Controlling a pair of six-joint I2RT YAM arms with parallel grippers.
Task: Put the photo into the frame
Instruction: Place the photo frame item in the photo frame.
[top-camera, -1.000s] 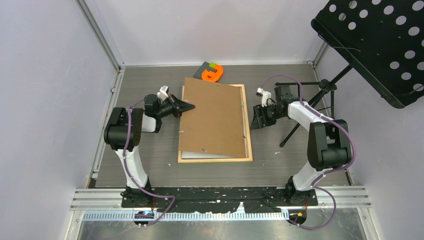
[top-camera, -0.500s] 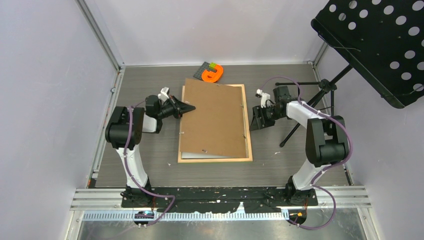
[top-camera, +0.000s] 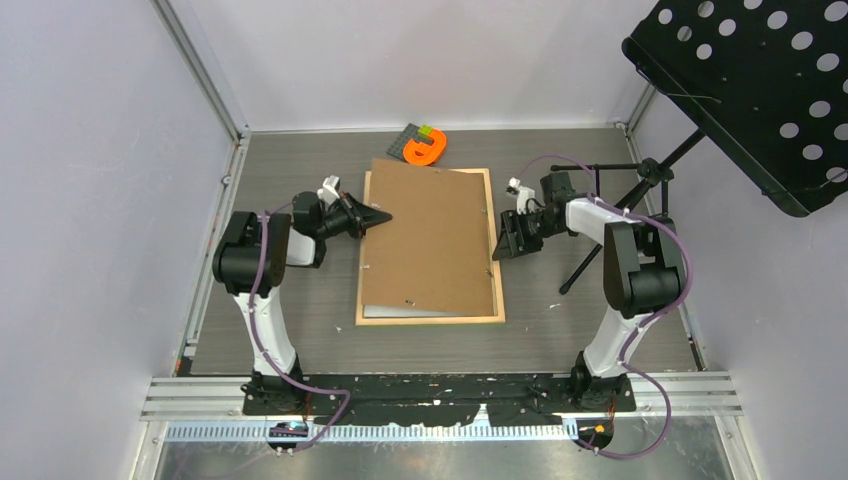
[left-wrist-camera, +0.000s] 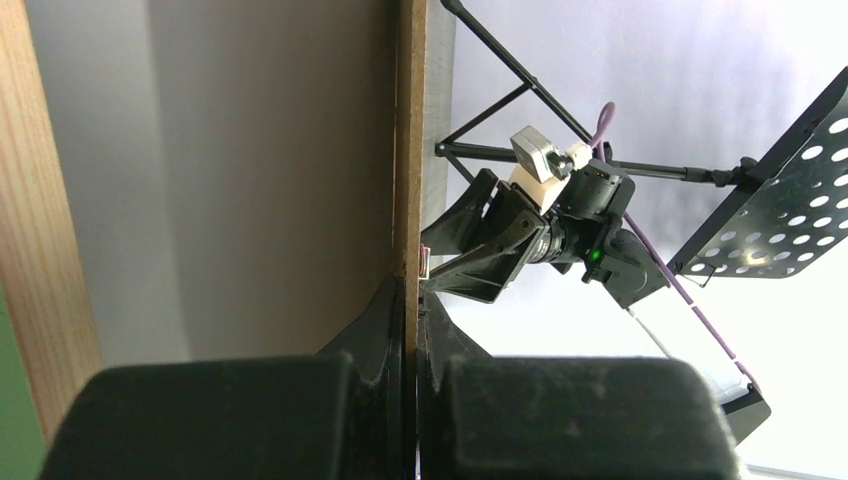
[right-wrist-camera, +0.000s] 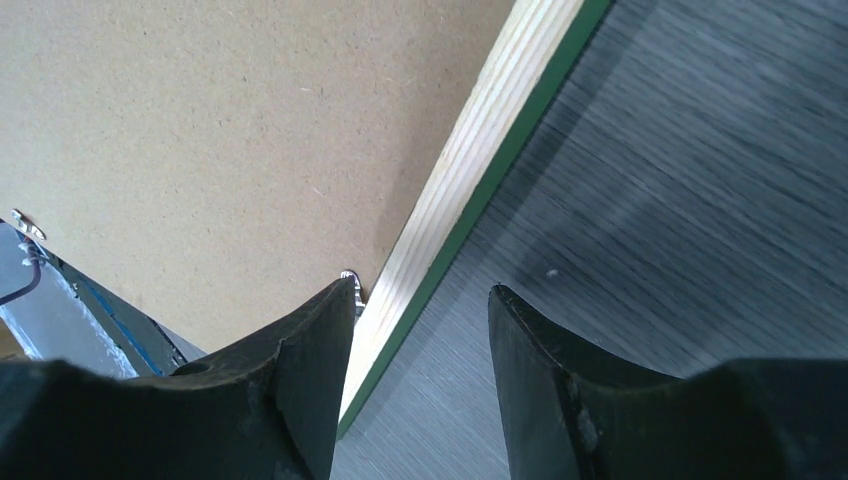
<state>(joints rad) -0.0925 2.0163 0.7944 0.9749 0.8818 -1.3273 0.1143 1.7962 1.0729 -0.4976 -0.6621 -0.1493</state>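
The right gripper (top-camera: 502, 243) now sits closer to the right rail of the frame (top-camera: 430, 320), its arm swung inward. The backing board (top-camera: 430, 235) lies slightly squarer.

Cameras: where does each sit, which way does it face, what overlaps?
Top external: above, behind the bases, looking down at the table; both arms show, frame and board between.
Left wrist: looks along the board's edge toward the right gripper; left gripper shut on that edge.
Right wrist: looks down at the frame's rail; own open fingers below.
Shared: top and left wrist both show the right gripper and music stand.
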